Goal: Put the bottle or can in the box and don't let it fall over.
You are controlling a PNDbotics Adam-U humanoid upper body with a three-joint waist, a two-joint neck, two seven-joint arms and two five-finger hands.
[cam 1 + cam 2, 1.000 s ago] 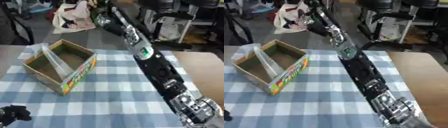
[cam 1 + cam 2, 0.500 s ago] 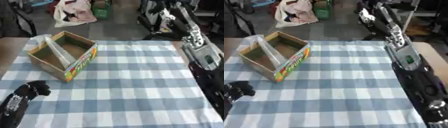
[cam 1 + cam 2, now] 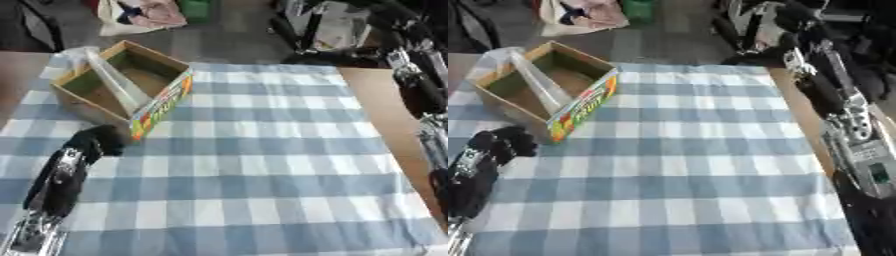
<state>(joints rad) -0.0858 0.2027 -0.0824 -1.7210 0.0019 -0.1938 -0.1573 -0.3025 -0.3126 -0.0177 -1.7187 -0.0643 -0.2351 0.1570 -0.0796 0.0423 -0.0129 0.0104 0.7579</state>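
Box point(image 3: 122, 87) sits open beside left hand point(image 3: 98, 140), whose fingers curl on nothing.

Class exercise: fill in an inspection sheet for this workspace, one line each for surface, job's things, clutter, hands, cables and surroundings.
Surface: table covered by a blue-and-white checked cloth, lying flat.
Job's things: open cardboard box at the cloth's far left corner, with a clear plastic sheet across its inside; no bottle or can seen.
Clutter: nothing seen on the cloth.
Hands: left hand black, fingers curled, holding nothing, just in front of the box. Right hand raised at the top right, but whether it is open cannot be made out; the right arm shows along the right edge.
Cables: nothing seen.
Surroundings: bag of cloth items on the floor beyond the table; dark equipment at far right.
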